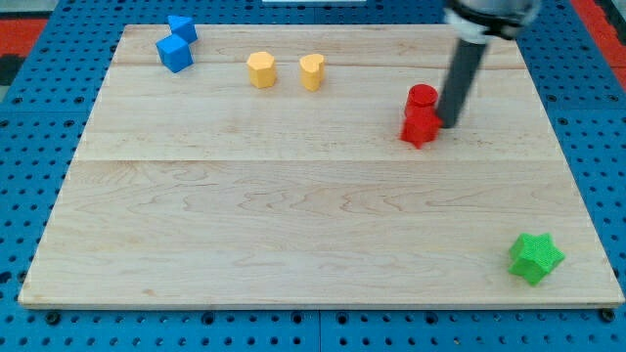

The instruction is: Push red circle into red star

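Blue pegboard (29, 117) surrounded a pale wooden board (293, 215). On it my tip (449, 124), a bare rod with nothing to open or close, stood just right of the red circle (423, 97), which touched the red star (421, 128) below it. Two blue blocks (177, 44), two yellow blocks (286, 70) and a green star (535, 257) lay well apart.

The rod (460, 83) is cut off by the view's top edge, and its thick upper part there is blurred. My tip (449, 124) stands just right of the red circle (423, 97). The red star (421, 127) sits against the near side of the circle and hides the circle's lower front. The far blue block (182, 27) is partly covered by the nearer blue block (175, 53), and their exact shapes are hard to tell.
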Controlling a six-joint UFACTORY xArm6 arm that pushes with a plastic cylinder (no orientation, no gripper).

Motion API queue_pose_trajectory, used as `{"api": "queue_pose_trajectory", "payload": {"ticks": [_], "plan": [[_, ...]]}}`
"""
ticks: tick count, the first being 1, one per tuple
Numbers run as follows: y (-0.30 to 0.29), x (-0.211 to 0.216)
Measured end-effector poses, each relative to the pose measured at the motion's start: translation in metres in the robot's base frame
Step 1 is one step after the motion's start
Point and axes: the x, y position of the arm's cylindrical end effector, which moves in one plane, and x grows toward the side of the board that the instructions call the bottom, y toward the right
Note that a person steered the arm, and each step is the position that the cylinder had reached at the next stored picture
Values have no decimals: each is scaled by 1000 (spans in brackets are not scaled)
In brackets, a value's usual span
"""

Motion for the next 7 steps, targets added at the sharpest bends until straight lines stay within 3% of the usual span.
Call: {"api": "queue_pose_trajectory", "payload": {"ticks": [1,2,4,5,7], "plan": [[-58,-8],[-1,4],[57,6],[57,-41],[-51,-57]]}}
